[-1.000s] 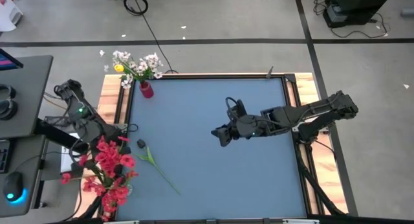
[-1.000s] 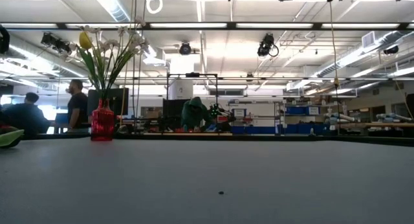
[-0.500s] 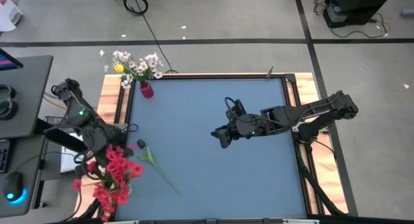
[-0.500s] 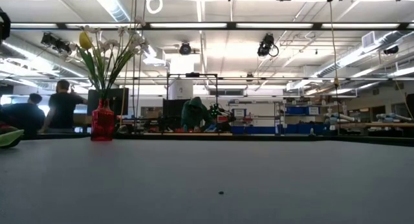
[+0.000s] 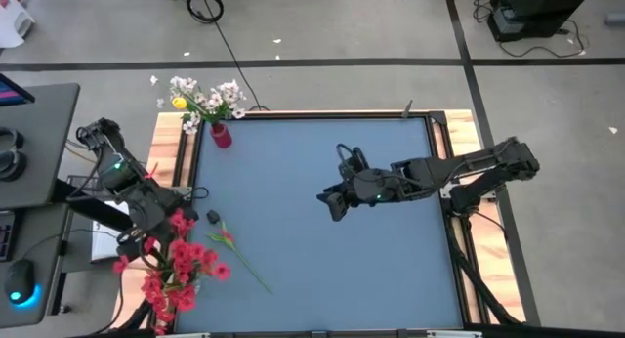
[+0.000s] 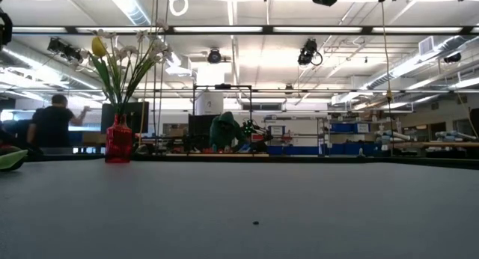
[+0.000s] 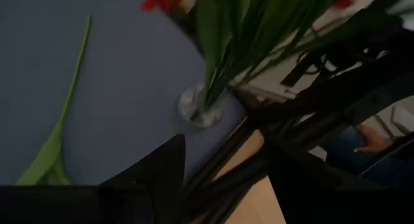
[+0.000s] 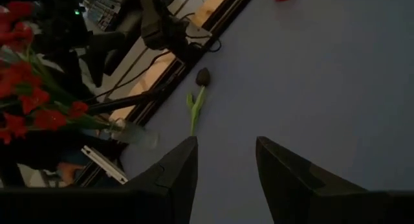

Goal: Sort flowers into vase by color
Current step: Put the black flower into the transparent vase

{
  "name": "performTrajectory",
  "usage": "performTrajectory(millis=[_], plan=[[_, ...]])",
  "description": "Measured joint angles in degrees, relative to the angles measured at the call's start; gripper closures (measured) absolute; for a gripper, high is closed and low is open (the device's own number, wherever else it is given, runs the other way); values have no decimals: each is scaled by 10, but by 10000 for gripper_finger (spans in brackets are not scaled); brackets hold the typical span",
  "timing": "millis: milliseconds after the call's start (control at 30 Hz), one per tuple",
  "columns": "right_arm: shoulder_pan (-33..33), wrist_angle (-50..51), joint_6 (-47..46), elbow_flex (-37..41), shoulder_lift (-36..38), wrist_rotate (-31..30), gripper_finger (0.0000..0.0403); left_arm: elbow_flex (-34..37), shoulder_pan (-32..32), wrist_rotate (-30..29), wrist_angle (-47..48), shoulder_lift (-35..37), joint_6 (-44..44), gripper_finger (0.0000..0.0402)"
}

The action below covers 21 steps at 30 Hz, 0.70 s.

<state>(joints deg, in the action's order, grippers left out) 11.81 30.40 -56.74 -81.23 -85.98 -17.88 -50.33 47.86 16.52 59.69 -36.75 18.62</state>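
At the worktop's (image 5: 322,270) left edge stands the bunch of red flowers (image 5: 176,270) in a clear vase (image 7: 202,106), and beside it lies one loose stem (image 5: 239,252) with a dark bud (image 5: 212,217) near its head. We judge the step in hand to be getting that loose stem into a vase; for that we would grip it low on the stalk, lift it clear of the leaves, and lower it straight down so the light vase does not tip. The left claw (image 5: 146,216) hovers just by the red bunch, its fingers apart with nothing between them. The right claw (image 5: 332,203) waits over the middle of the worktop, fingers apart too and empty. We count two vases: the clear one with the reds, and a red vase (image 5: 221,135) at the far left corner holding white flowers (image 5: 210,96) and one yellow bloom (image 5: 180,103). One stem lies loose. Two arms, one worktop.
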Motion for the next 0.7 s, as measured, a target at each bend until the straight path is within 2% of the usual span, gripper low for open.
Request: performTrajectory(millis=[167, 267, 433, 567, 700], plan=[[-2, -15, -6, 0, -73, 47, 238, 0, 0, -27, 71, 4, 33, 186], [-3, -57, 13, 0, -128, 79, 238, 0, 0, -66, 102, 12, 56, 188], [-3, -145, 25, 0, -197, 132, 238, 0, 0, -168, 112, 31, 118, 204], [-3, -186, 23, 0, -223, 147, 238, 0, -1, -213, 134, 40, 187, 219], [-6, -179, 1, 0, -232, 149, 238, 0, -1, -241, 178, 47, 273, 230]])
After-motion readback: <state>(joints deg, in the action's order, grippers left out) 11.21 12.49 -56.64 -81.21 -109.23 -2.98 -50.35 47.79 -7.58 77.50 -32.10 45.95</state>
